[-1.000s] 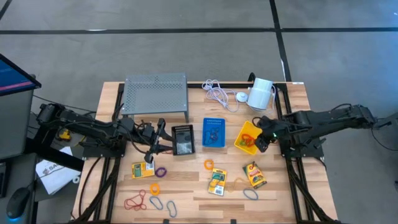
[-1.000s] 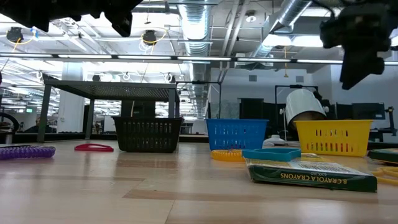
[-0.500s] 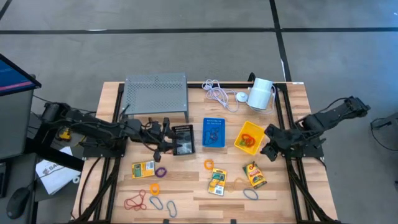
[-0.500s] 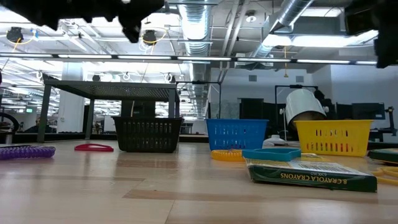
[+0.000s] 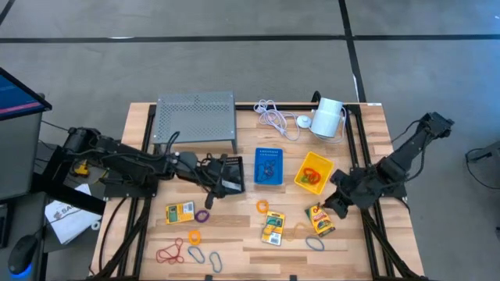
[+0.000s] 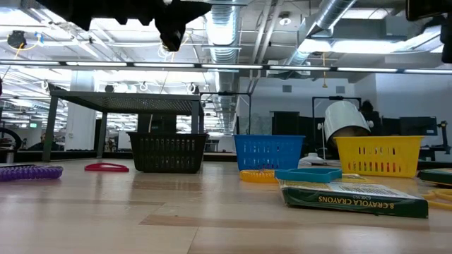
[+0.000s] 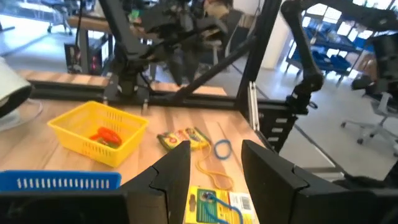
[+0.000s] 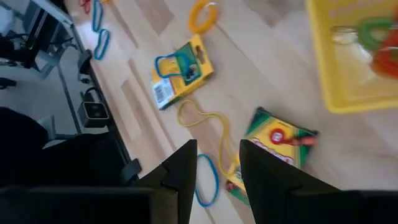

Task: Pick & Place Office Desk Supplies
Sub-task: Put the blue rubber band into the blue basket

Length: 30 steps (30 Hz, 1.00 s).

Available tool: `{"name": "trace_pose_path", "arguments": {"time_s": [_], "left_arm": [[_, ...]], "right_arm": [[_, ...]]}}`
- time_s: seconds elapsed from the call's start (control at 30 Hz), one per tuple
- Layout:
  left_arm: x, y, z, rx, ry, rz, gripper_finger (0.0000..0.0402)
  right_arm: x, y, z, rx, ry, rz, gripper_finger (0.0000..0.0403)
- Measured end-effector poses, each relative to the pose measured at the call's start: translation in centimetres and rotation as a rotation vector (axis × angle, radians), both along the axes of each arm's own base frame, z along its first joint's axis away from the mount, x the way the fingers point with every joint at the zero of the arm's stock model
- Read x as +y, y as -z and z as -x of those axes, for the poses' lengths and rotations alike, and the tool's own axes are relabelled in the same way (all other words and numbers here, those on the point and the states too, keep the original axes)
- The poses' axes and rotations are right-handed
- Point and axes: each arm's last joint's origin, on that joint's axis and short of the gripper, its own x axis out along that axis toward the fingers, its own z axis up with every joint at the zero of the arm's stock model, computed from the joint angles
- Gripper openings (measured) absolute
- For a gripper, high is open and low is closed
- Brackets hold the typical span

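Note:
Three small bins stand in a row mid-table: black [image 5: 230,173], blue [image 5: 268,166] and yellow [image 5: 311,172], the yellow one with red and green loops inside. Yellow card packets [image 5: 180,212] [image 5: 273,226] [image 5: 319,218] lie flat nearer the front, among purple [image 5: 202,215], orange [image 5: 262,206], red [image 5: 168,253] and blue [image 5: 314,243] loops. My left gripper [image 5: 216,184] hangs open over the black bin's near left corner, holding nothing. My right gripper [image 8: 217,168] is open and empty, above the table just right of the crayon packet [image 8: 273,140].
A grey mesh riser [image 5: 195,119] stands at the far left. A coiled white cable [image 5: 273,117] and a white cylinder device [image 5: 328,117] lie at the far edge. Bare wood shows between the bins and the packets. Both arms hang well above the tabletop in the low view.
My left gripper has moved toward the table's right edge, from beside the black bin to over its near left corner. My right gripper has drawn back from over the yellow bin toward the near edge, and now hangs beside the crayon packet, its arm raised higher.

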Motion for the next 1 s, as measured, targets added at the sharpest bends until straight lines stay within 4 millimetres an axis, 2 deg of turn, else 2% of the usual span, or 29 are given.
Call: {"name": "trace_pose_path", "arguments": {"time_s": [0.17, 0.33, 0.43, 0.53, 0.63, 0.8, 1.0], "left_arm": [[-0.7, -0.9, -0.4, 0.056, 0.068, -0.043, 0.0140], [-2.5, -2.9, -1.2, 0.159, 0.085, -0.085, 0.0140], [-4.0, -2.9, -1.8, 0.220, 0.109, -0.177, 0.0140], [-5.8, -1.4, -2.7, 0.269, 0.172, -0.335, 0.0140], [-7.0, 0.9, -3.6, 0.329, 0.241, -0.453, 0.0140], [-8.0, 4.2, -5.6, 0.412, 0.277, -0.530, 0.0140], [-9.0, 5.5, -7.8, 0.487, 0.329, -0.613, 0.0140]], "right_arm": [[1.1, 0.3, -0.4, -0.059, 0.007, 0.079, 0.0116], [1.0, 0.4, -0.4, -0.095, 0.015, 0.159, 0.0116], [0.9, 0.4, -0.5, -0.114, 0.028, 0.190, 0.0116], [1.0, 0.3, -0.5, -0.122, 0.018, 0.200, 0.0116], [1.0, 0.3, -0.5, -0.123, 0.012, 0.205, 0.0116], [0.9, 0.4, -0.5, -0.124, -0.004, 0.227, 0.0116], [0.9, 0.3, -0.5, -0.126, -0.004, 0.229, 0.0116]]}}
